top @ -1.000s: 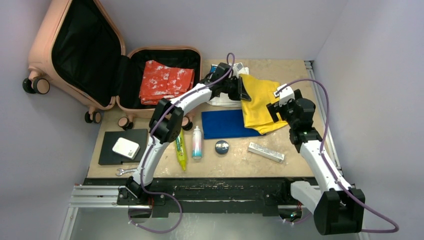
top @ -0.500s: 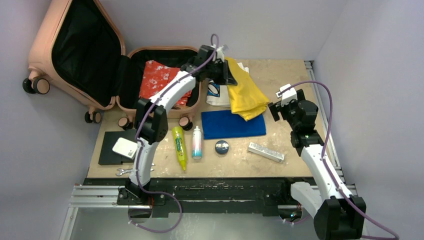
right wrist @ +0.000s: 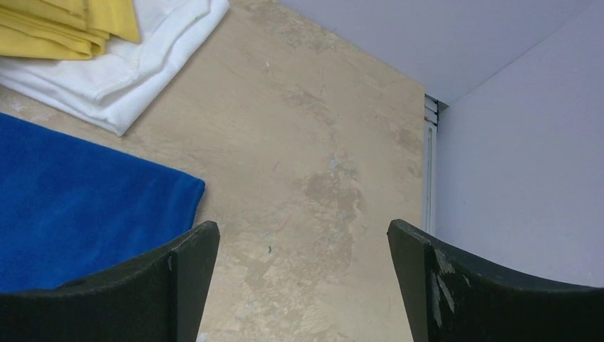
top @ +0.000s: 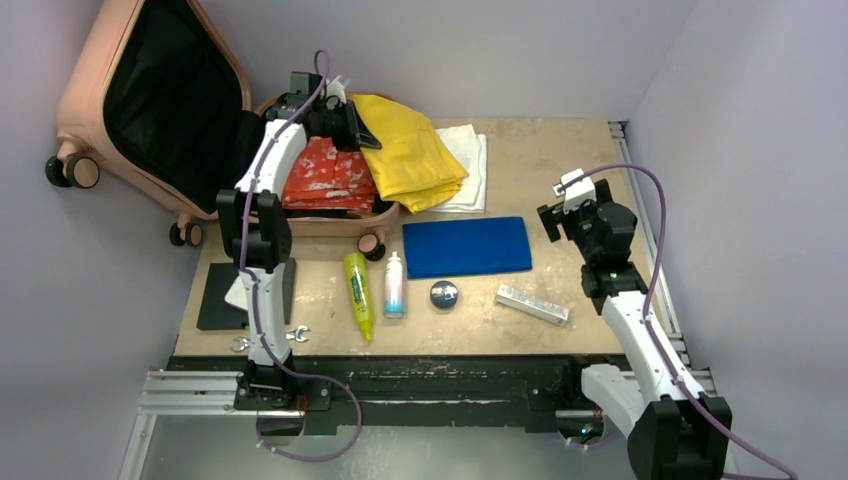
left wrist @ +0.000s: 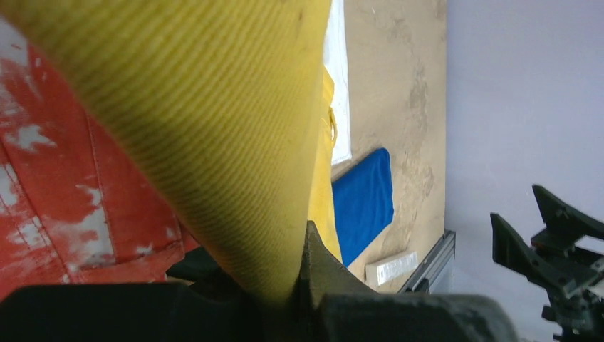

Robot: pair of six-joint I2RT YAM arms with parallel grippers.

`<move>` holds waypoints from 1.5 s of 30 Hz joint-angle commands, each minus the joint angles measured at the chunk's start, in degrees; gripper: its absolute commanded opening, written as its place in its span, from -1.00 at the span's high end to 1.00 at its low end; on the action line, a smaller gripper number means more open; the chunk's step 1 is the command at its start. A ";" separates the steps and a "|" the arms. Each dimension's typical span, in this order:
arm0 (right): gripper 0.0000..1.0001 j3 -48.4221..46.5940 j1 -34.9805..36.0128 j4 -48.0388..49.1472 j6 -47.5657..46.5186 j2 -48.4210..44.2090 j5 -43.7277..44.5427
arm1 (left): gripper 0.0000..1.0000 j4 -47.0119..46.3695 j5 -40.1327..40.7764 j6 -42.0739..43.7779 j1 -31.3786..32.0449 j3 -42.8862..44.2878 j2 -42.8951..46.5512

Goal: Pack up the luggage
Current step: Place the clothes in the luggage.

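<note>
pale lilac walls (top: pixel 520 50) close in from nine, twelve and three o'clock around a beige, mottled table (top: pixel 560 150); a black rail (top: pixel 450 375) edges it at six.

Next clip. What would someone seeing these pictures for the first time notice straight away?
The big salmon-pink luggage lies open at the far left, a red patterned cloth inside. The left end effector grips a bright yellow cloth that drapes over the luggage's rim onto a white cloth. The right end effector hangs open over the table at the right.
</note>
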State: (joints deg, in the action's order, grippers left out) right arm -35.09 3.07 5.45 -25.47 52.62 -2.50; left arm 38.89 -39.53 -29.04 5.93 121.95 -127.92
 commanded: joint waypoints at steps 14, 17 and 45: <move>-0.82 1.94 -0.12 3.46 0.71 -0.14 0.32 | 1.00 22.57 -0.88 21.91 -12.32 16.00 -8.42; -0.82 2.10 -0.10 3.28 0.74 -0.23 0.15 | 1.00 23.72 3.51 24.89 -13.47 20.60 -12.45; -0.81 3.01 -0.13 2.37 -0.04 -1.20 -1.63 | 1.00 17.86 24.98 35.00 -15.72 22.81 -4.71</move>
State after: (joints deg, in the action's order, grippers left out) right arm -32.36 3.07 6.52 -25.54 52.73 -2.96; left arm 62.08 -19.49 4.21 -7.03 141.25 -139.92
